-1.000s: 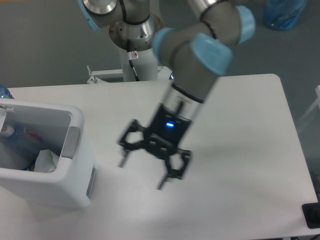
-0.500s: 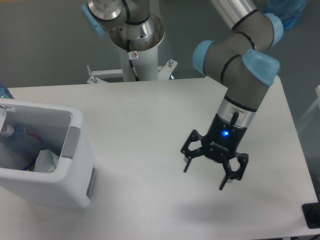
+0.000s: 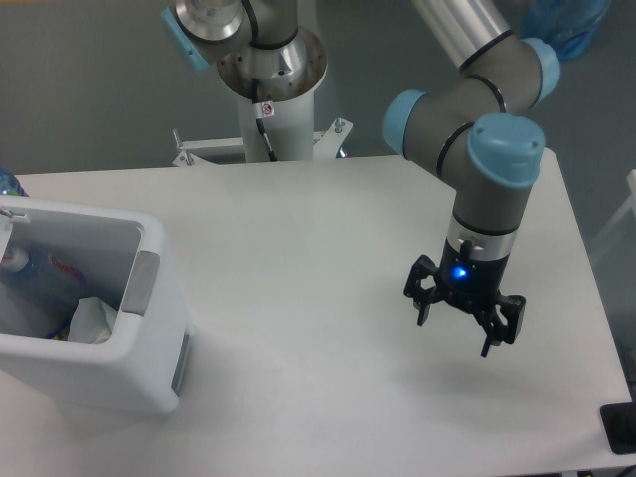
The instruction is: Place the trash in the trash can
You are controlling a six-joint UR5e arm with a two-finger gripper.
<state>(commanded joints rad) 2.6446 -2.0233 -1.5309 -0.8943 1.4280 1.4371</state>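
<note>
The trash can [image 3: 149, 373], a boxy white bin with a grey handle inset, stands at the table's left edge. Inside it lie the trash: a crushed clear bottle [image 3: 35, 273] with a white cap and red-blue label, and a crumpled white wrapper [image 3: 92, 318]. My gripper [image 3: 454, 334] hangs over the right part of the table, far from the bin. Its fingers are spread open and hold nothing.
The arm's base column [image 3: 270, 109] rises behind the table's far edge. A blue bottle-like object [image 3: 561, 25] sits on the floor at the top right. A dark item [image 3: 618, 429] shows at the table's bottom right corner.
My gripper has swung from the table's middle to the right side, away from the bin, staying open and empty. The trash in the bin has not moved.
</note>
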